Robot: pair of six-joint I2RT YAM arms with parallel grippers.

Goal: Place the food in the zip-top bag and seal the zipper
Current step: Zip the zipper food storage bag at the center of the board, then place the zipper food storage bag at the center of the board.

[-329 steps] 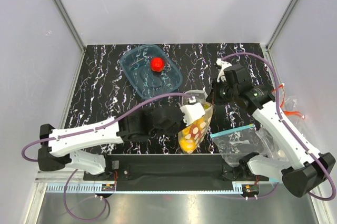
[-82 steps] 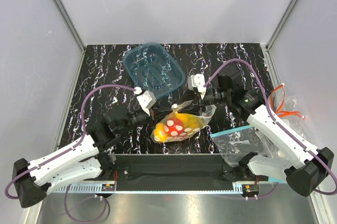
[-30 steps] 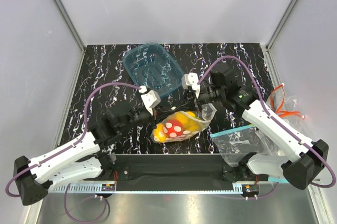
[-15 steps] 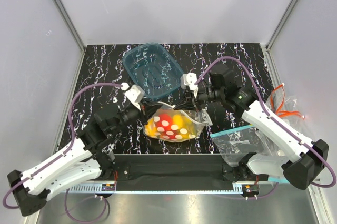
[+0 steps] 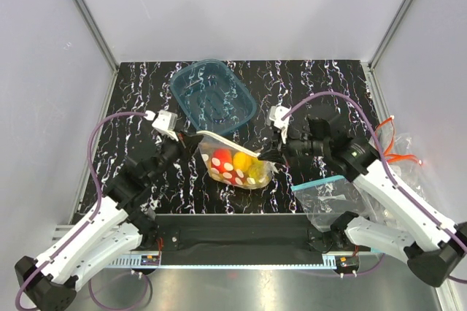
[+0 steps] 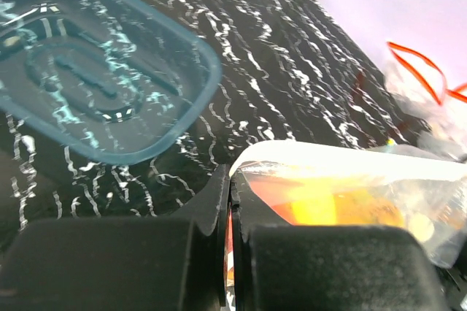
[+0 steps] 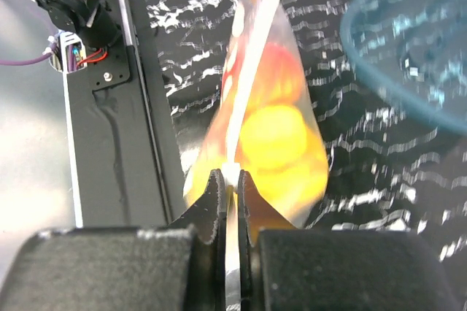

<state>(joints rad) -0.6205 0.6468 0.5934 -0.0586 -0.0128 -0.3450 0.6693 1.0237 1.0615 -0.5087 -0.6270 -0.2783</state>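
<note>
The polka-dot zip-top bag [image 5: 235, 165] hangs stretched between both grippers above the marble table. Red and yellow food [image 5: 230, 160] sits inside it. My left gripper [image 5: 198, 138] is shut on the bag's left top corner, and in the left wrist view the left gripper [image 6: 230, 179] pinches the film with the pale zipper [image 6: 343, 160] running away to the right. My right gripper [image 5: 265, 156] is shut on the right end of the zipper [image 5: 232, 143]. The right wrist view shows the right gripper [image 7: 228, 179] clamping the white zipper [image 7: 255, 41], with yellow food [image 7: 281, 139] beyond.
An empty teal plastic container [image 5: 211, 96] lies just behind the bag. A plain clear bag with a teal strip [image 5: 332, 188] lies at the front right, beside orange bands [image 5: 392, 147] off the table's right edge. The arms' black base bar [image 5: 241, 232] runs along the near edge.
Both grippers drew apart, the left going left and back, the right going slightly left and nearer. The bag went from hanging slack to hanging with its zipper edge taut.
</note>
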